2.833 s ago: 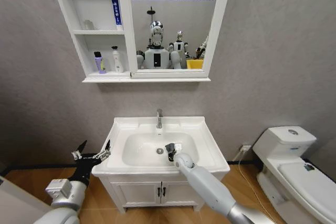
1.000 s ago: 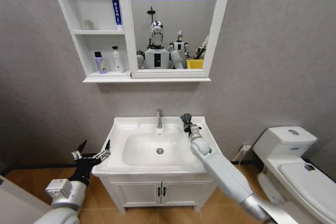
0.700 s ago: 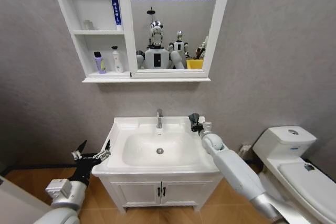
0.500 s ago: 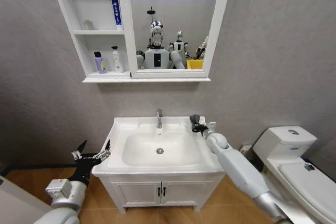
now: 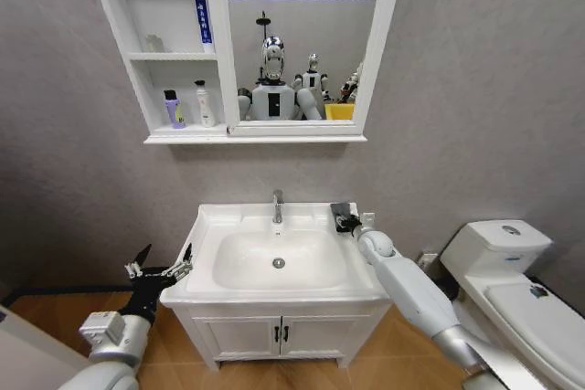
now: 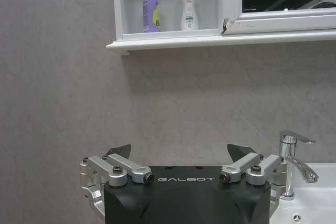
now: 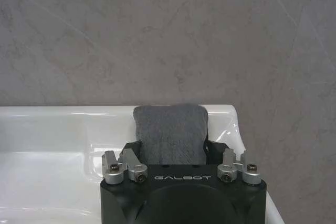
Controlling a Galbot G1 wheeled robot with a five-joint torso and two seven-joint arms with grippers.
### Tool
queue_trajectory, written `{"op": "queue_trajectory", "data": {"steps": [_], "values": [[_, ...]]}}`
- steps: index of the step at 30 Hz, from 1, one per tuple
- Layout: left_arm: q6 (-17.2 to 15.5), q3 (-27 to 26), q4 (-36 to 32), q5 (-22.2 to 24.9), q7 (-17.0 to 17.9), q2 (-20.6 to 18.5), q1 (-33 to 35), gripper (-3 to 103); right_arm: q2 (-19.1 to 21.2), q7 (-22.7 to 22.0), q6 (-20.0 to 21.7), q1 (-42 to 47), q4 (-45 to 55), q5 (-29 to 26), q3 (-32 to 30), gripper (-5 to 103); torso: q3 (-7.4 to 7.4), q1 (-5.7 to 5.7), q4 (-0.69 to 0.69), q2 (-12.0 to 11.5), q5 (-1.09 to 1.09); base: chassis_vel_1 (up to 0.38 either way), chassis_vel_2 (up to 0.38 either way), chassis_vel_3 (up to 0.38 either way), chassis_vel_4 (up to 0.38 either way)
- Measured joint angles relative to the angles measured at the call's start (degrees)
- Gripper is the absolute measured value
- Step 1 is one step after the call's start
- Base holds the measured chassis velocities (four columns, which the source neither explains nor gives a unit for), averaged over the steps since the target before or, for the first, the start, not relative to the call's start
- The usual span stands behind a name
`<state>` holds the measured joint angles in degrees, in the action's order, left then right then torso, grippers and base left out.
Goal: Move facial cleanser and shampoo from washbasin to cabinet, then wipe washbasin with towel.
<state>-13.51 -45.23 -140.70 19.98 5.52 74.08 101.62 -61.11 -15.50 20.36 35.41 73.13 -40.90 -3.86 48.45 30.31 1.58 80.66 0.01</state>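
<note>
right gripper (image 5: 345, 219) carried towel (image 7: 169, 132) from bowl to washbasin (image 5: 228, 219) back corner, now releasing it, two bottles (image 5: 187, 105) in cabinet (image 5: 119, 15), left gripper (image 5: 161, 267) spread

Washbasin (image 5: 212, 222) deck: grey towel (image 7: 170, 132) at back corner, right of tap (image 5: 277, 206). Cabinet (image 5: 187, 134) bottom shelf: purple bottle (image 5: 171, 109), white bottle (image 5: 204, 103), probably shampoo.

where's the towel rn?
In the head view the towel sits on the washbasin's back right corner, right of the tap, between the right gripper's fingers.
</note>
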Motion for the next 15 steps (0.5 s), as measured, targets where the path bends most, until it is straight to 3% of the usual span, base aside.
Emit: {"op": "queue_trajectory", "data": {"steps": [6, 8, 15], "values": [[0.0, 0.0, 0.0, 0.0, 0.0, 0.0, 0.0, 100, 0.04, -1.22, 0.34, 0.38, 0.21, 0.18, 0.09, 85, 0.0, 0.0, 0.0, 0.0, 0.0, 0.0, 0.0, 0.0, 0.0], [0.0, 0.0, 0.0, 0.0, 0.0, 0.0, 0.0, 100, 0.31, -1.27, 0.34, 0.56, 0.49, 0.6, 0.07, 95, 0.0, 0.0, 0.02, 0.0, 0.0, 0.0, 0.0, 0.0, 0.0], [0.0, 0.0, 0.0, 0.0, 0.0, 0.0, 0.0, 100, 1.46, -1.46, -0.38, 0.87, 2.52, 3.04, -0.26, 100, 0.0, 0.0, 0.0, 0.0, 0.01, 0.0, 0.0, 0.0, 0.0]]}}
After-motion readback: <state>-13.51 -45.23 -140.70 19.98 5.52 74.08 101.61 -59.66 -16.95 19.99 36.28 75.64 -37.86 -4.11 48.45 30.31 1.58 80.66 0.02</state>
